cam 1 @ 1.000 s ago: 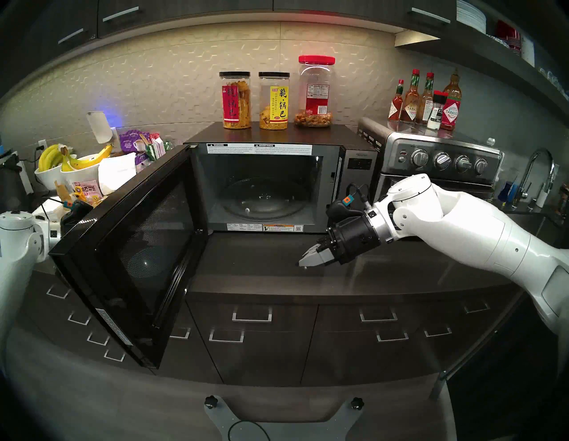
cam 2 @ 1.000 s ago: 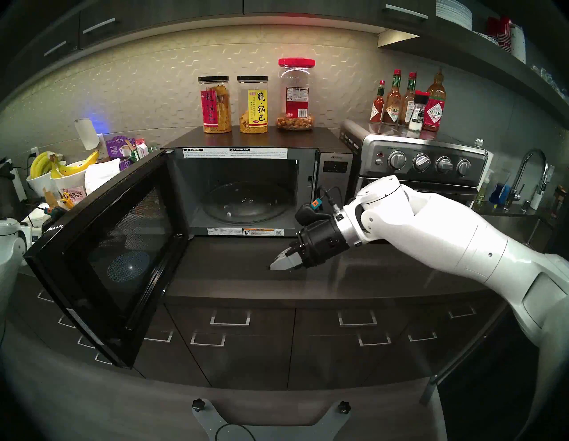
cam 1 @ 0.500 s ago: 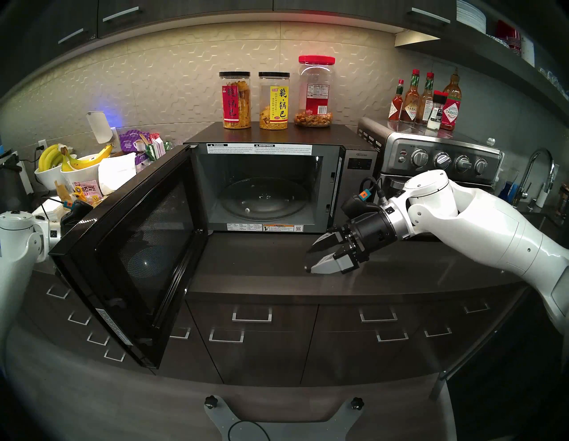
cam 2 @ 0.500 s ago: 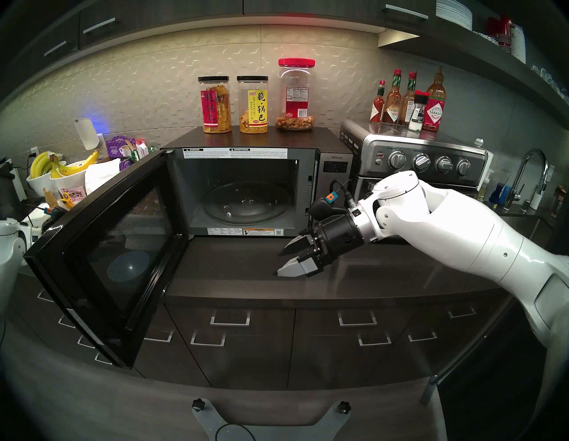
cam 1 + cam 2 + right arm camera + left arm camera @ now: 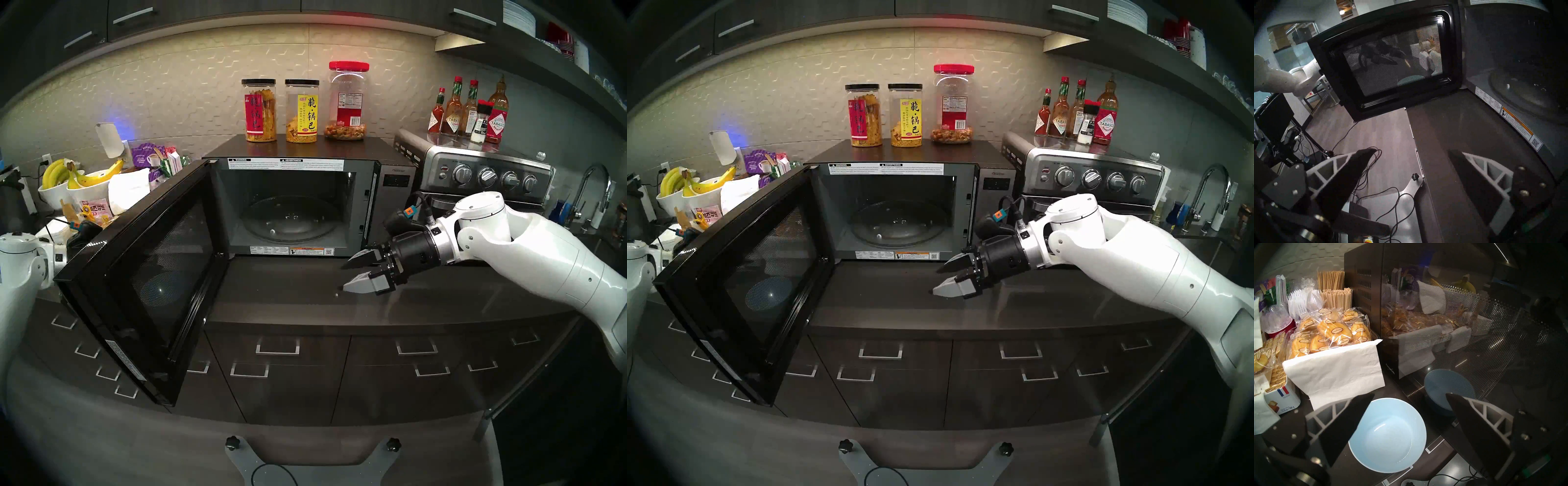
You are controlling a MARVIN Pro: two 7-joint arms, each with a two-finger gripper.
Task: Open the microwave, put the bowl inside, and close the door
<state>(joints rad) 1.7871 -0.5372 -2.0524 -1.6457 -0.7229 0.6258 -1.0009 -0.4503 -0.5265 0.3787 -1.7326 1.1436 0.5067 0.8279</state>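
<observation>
Right hand (image 5: 351, 275) angled down over counter (image 5: 305, 305), fingers spread, empty; left hand (image 5: 1409, 410) spread above bowl (image 5: 1390, 436).

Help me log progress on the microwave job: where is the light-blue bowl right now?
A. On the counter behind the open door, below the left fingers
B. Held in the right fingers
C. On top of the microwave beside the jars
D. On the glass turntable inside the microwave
A: the left wrist view shows the bowl resting on the counter beside the open door, between the spread fingers of the left gripper; the turntable is bare.
</observation>
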